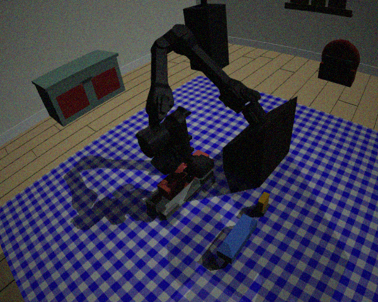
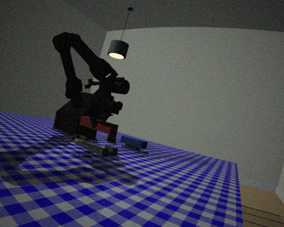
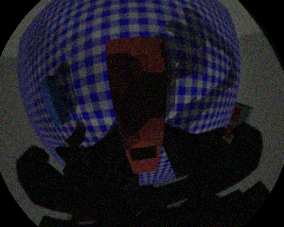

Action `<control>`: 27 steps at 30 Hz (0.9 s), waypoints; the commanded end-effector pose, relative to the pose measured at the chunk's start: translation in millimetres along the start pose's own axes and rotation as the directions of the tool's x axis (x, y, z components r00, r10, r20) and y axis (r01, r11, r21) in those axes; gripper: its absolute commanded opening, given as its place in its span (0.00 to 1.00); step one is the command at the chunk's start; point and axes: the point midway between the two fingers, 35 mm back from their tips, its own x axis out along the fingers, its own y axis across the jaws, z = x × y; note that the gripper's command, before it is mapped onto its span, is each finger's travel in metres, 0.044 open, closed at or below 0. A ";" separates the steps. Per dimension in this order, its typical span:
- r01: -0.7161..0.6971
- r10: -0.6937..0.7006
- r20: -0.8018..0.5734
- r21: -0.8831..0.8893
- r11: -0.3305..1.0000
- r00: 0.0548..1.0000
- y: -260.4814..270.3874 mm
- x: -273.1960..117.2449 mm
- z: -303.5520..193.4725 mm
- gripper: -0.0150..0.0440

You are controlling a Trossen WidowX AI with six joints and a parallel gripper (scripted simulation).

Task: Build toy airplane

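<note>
The red fuselage is between the fingers of my gripper, which is shut on it. It is held over the grey cradle; a gap shows under it in the exterior view. The dark arm and shadow hide how exactly the two line up. The blue wing lies apart on the checked cloth. The yellow tail fin stands upright on the cloth, beyond one end of the wing.
A tall black panel stands on the cloth close beside the cradle. The arm's base is behind the cradle in the top view. A green cabinet with red doors stands on the floor at the left. The picture is dim.
</note>
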 end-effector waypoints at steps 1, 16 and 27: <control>0.013 -0.013 -0.003 -0.011 1.000 1.000 -12.4 5.4 -6.3 0.25; 0.019 -0.019 -0.005 -0.014 1.000 1.000 -19.5 8.4 -9.5 0.59; 0.019 -0.019 -0.005 -0.014 1.000 1.000 -19.5 8.4 -9.5 0.59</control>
